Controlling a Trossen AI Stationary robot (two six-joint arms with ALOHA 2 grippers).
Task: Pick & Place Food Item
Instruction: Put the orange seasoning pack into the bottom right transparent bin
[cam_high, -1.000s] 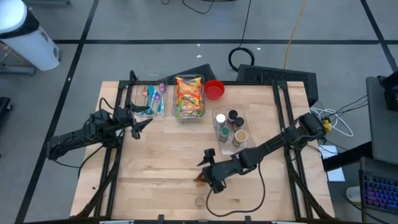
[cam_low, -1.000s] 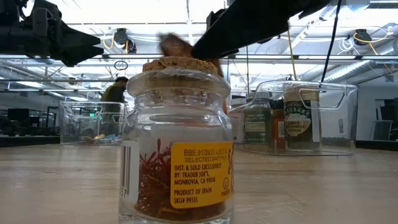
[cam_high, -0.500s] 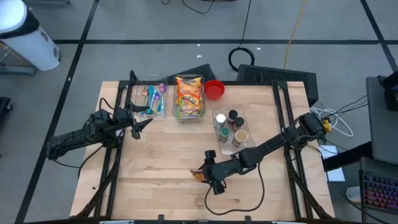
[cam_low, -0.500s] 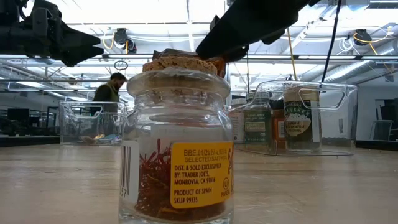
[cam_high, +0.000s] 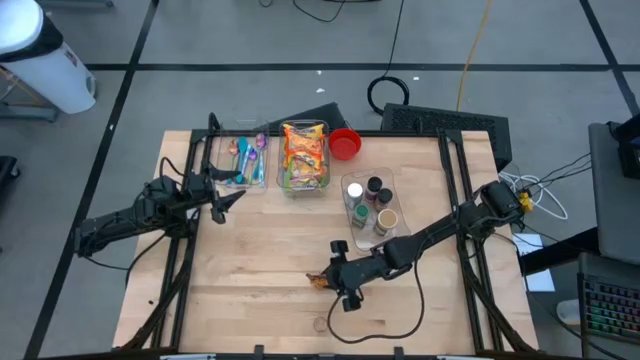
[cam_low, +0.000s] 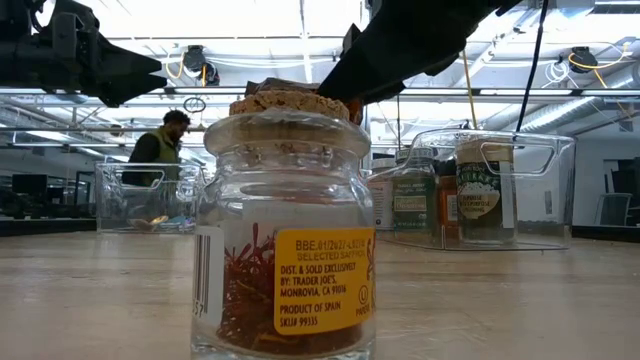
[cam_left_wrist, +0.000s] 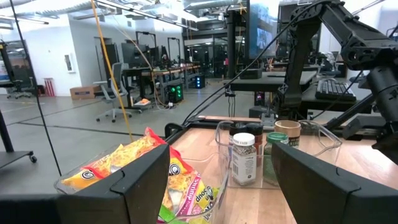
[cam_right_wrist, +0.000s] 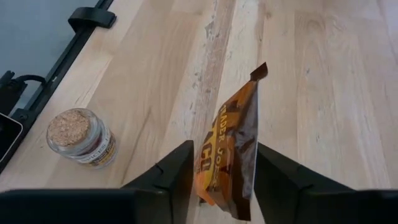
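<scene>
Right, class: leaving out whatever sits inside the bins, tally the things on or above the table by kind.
clear bins: 3
red bowl: 1
cork jar: 1
packet: 1
Total: 6

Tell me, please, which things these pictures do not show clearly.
- Orange-brown foil snack packet: lower end cut off by the right wrist view's edge, print only partly readable.
- Same packet, low view: hidden behind cork-lidded glass saffron jar.
- Clear plastic utensil bin: contents too small, high view.
</scene>
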